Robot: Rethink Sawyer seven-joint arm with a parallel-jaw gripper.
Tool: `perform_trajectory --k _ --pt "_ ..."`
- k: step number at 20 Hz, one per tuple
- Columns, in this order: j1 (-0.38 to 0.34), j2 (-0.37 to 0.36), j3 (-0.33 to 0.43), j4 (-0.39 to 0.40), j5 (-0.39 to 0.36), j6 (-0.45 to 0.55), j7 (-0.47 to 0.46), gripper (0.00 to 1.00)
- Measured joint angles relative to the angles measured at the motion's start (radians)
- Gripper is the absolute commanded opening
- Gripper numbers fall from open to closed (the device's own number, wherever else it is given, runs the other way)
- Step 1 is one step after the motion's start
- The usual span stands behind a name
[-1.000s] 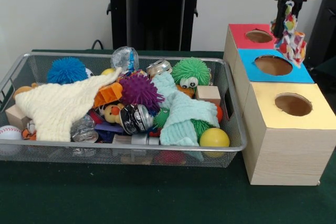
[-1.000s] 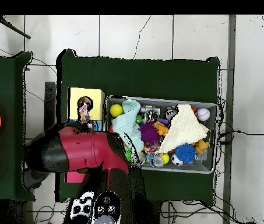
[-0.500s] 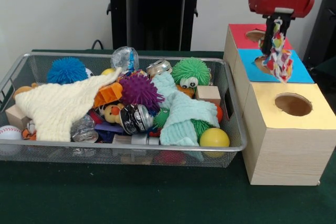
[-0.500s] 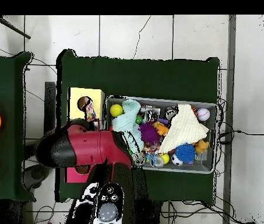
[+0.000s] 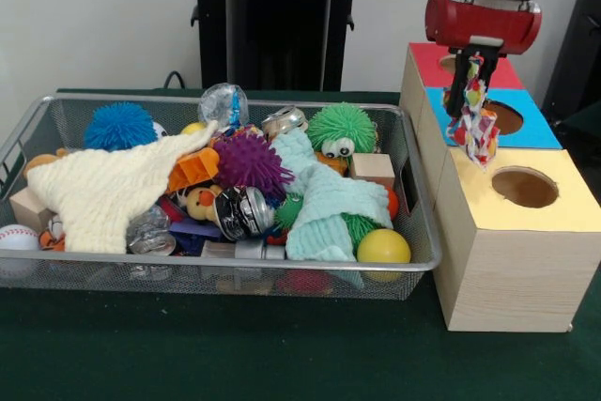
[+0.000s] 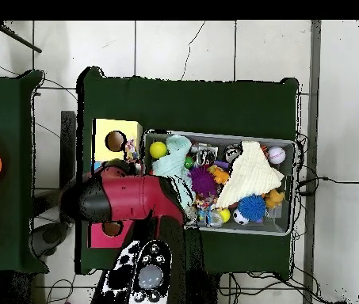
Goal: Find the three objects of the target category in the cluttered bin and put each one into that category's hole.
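Note:
My gripper (image 5: 469, 72) hangs over the row of three boxes and is shut on a colourful crumpled wrapper. The wrapper dangles above the blue box (image 5: 535, 135), near its left edge and close to the seam with the yellow box (image 5: 488, 208). The yellow box's round hole (image 5: 524, 187) lies right of and nearer than the wrapper. The red box (image 5: 427, 55) is behind, its hole mostly hidden by the arm. In the overhead view the wrapper (image 6: 131, 148) shows beside the yellow box (image 6: 103, 131), between its hole and the bin.
A wire bin (image 5: 235, 100) left of the boxes holds a cream cloth (image 5: 103, 190), mint cloth (image 5: 324, 204), green fuzzy ball with eyes (image 5: 341, 127), purple spiky ball (image 5: 249, 161), blue spiky ball (image 5: 120, 126), yellow ball (image 5: 383, 246), baseball (image 5: 17, 237) and wood block (image 5: 374, 168).
In the front view the gripper has carried the wrapper leftward and lower, from above the boxes' right part to over the blue box's left edge. The bin's contents have not moved.

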Motion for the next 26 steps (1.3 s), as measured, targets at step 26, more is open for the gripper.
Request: perform_trajectory --k 26 --pt "0.156 0.122 -0.141 -0.136 0.164 -0.007 0.0 0.0"
